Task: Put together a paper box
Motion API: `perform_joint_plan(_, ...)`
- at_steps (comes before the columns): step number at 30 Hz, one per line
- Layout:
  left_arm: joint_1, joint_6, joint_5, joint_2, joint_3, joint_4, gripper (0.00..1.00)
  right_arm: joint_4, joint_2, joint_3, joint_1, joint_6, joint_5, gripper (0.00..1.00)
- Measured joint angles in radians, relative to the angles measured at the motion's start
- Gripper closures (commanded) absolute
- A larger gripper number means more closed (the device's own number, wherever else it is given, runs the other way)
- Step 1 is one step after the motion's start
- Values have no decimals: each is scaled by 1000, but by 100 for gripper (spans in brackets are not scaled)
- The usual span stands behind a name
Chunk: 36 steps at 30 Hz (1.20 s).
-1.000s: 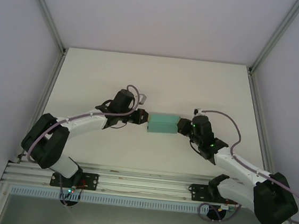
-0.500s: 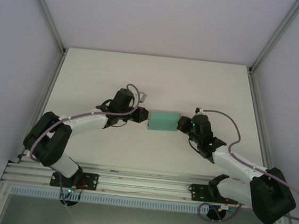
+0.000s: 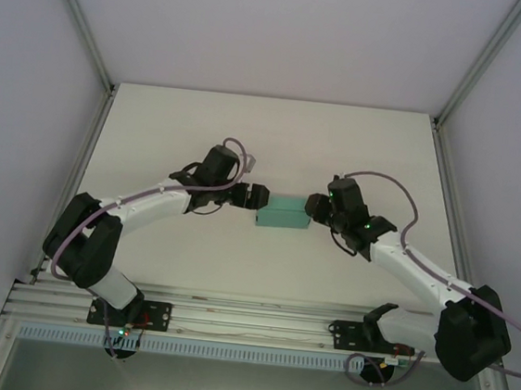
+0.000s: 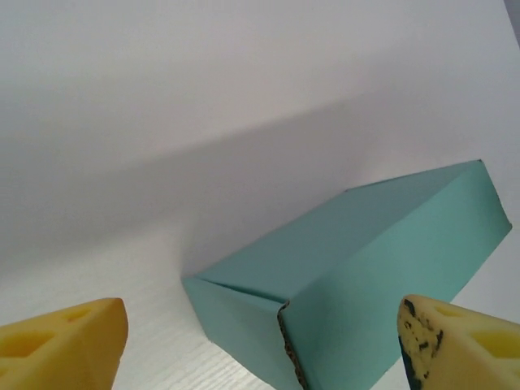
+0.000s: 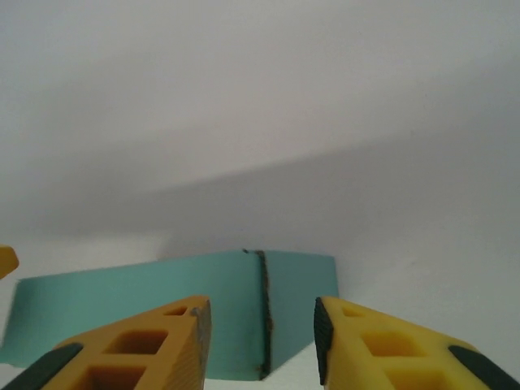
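The paper box (image 3: 284, 212) sat mid-tabletop (image 3: 276, 136), folded into a closed teal block, so the assembly looked pretty much done, maybe one seam left to press. The left claw (image 3: 255, 197) stood wide at one end and the right claw (image 3: 314, 206) partly apart at the other, neither gripping it.

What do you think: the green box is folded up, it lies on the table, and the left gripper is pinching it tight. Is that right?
Not quite. The left gripper is not pinching the box. The left wrist view shows its fingers spread wide open, not clamped on it. The rest is right: the box is folded up and lies on the table.
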Motion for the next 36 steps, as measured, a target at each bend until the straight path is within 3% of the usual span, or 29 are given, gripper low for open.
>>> perform_joint_plan(1, 0, 2, -7, -2, 10, -6, 0, -10, 0, 18, 0, -10, 3, 54)
perform_joint_plan(4, 0, 18, -40, -22, 36, -31, 0, -31, 0, 64, 0, -45, 3, 41)
perform_joint_plan(8, 0, 30, -114, -61, 70, -67, 0, -64, 0, 112, 0, -210, -62, 3)
perform_joint_plan(9, 0, 36, -139, -72, 76, -75, 0, -79, 3, 128, 0, -294, -96, 0)
perform_joint_plan(15, 33, 44, -264, -138, 56, -105, 0, -179, 90, 260, 2, -838, -223, 0)
perform_joint_plan(19, 104, 17, -336, -219, -39, -109, 0, -359, 228, 396, 3, -1218, -307, 0)
perform_joint_plan(22, 161, -13, -370, -276, -116, -120, 0, -488, 352, 499, 9, -1402, -325, 0)
perform_joint_plan(29, 212, -49, -415, -367, -214, -169, 0, -549, 504, 542, 42, -1566, -290, 10)
perform_joint_plan(34, 212, -47, -443, -392, -214, -172, 0, -510, 571, 578, 98, -1551, -148, 29)
perform_joint_plan(36, 212, -37, -460, -394, -214, -174, 0, -464, 578, 566, 122, -1540, -81, 31)
